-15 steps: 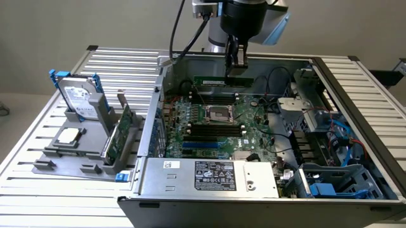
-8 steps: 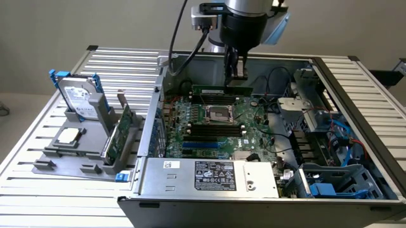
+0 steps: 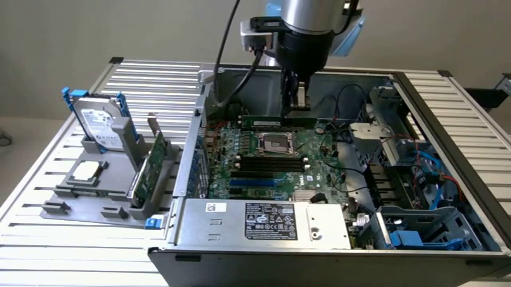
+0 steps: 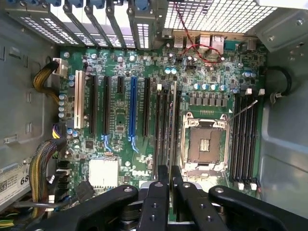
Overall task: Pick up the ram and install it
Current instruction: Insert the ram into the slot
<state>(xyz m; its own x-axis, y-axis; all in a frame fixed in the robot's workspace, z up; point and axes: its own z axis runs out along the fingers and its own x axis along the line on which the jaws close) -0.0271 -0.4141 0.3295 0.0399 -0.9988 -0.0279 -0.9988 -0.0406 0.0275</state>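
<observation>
I have my pincer (image 3: 298, 106) (image 4: 171, 168) clenched on the ram (image 3: 262, 122) (image 4: 174, 120) near its middle, fingers pinched close on its thin edge so the stick hangs level and in line with the slots. I hold it down inside the computer case (image 3: 319, 263), over the motherboard (image 3: 264, 173) (image 4: 211, 72), just on the near side of the empty processor socket (image 3: 281, 143) (image 4: 204, 144) – gripping the upper edge leaves the lower edge of the stick free to meet its slot. Whether it is seated or just above, I cannot tell.

The case lies open-topped on the slatted table (image 3: 80, 251). It holds the motherboard, bundles of cables along its walls, and a silver power supply (image 3: 264, 222) at the near side.

At the exterior view's left, well apart from the case, a grey holder (image 3: 80, 203) keeps other parts – a hard drive (image 3: 100, 122) standing upright at its far end, a square processor chip (image 3: 86, 171) lying flat, and a green card (image 3: 152, 170) on edge at the side nearest the case.
</observation>
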